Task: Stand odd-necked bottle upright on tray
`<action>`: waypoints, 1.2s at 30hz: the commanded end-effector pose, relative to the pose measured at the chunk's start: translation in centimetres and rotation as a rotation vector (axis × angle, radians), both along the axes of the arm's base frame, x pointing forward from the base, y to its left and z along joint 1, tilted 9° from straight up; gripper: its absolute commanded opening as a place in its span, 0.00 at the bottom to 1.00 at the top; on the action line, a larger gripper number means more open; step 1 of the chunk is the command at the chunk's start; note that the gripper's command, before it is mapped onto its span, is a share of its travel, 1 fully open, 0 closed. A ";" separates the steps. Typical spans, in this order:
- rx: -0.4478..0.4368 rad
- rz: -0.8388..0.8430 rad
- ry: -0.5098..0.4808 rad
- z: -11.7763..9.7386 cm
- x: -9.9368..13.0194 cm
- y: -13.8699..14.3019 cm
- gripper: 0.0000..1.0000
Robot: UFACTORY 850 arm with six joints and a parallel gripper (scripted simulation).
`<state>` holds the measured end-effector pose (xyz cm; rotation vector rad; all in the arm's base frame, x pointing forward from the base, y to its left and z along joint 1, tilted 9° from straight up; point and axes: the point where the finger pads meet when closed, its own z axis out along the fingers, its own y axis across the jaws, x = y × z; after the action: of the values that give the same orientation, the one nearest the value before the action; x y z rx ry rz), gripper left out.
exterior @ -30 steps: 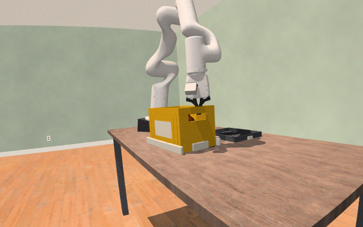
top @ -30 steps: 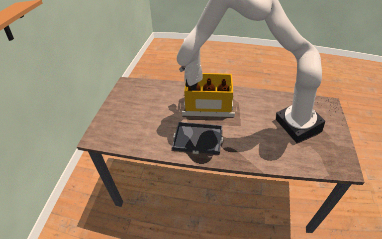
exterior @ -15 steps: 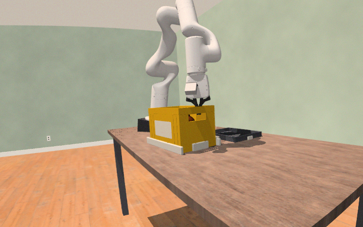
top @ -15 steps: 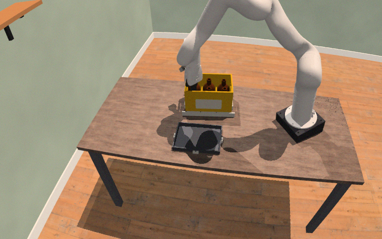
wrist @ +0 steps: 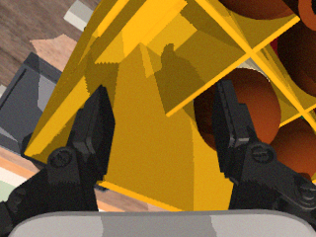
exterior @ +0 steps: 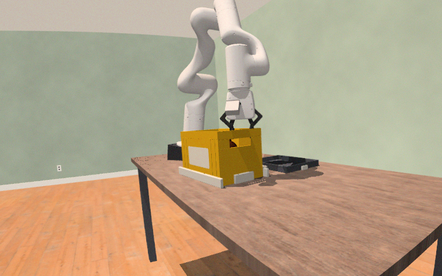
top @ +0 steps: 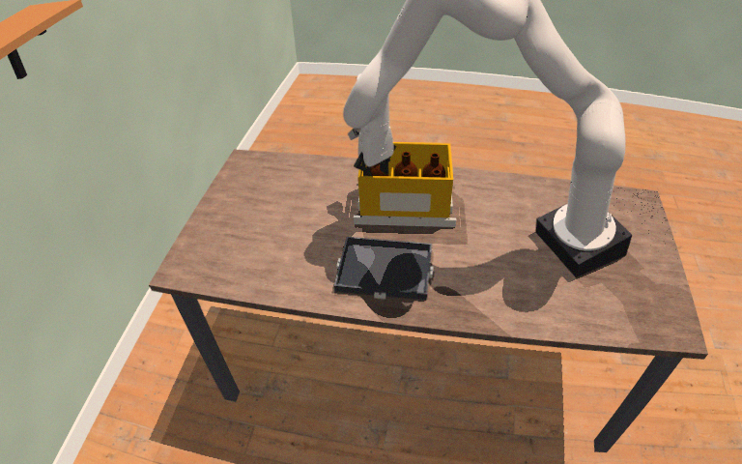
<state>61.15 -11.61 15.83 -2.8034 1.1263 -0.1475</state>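
Gripper [top: 376, 165] [exterior: 242, 128] [wrist: 161, 101] pointed down at the end of the yellow crate [top: 367, 197] [exterior: 241, 163] [wrist: 148, 190] away from the arm's base [top: 579, 267] [exterior: 174, 152]. It stood released, fingers partly open with a broad gap, grasping nothing. Wrist view: yellow crate interior showed between the fingers; one finger overlapped a brown bottle [wrist: 267, 111], though whether they touched I could not tell. Other brown bottles [top: 406, 163] [top: 435, 164] stood upright inside the crate, necks up, among yellow dividers. Which neck differed, I could not tell. Crate sat level on the surface [top: 245, 218] [exterior: 326, 195], pale strips [top: 405, 221] [exterior: 200, 177] along its foot. Dark tray [top: 386, 295] [exterior: 290, 168] [wrist: 31, 74] lay flat near it, bottles all apart from it.

The end effector [top: 376, 170] [exterior: 242, 127] [wrist: 161, 101] opened up.
Its two black fingers now stand wide apart at the yellow crate [top: 405, 196] [exterior: 239, 159] [wrist: 148, 163]; they were close together before.
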 end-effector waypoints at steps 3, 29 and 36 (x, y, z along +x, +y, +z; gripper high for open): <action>0.000 0.000 -0.002 0.1 0.1 0.0 0.65; 0.000 0.000 -0.002 0.3 0.0 0.0 0.65; 0.000 0.000 -0.002 1.1 -0.1 -0.1 0.65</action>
<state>61.07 -11.66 16.49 -2.8033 1.1262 -0.1481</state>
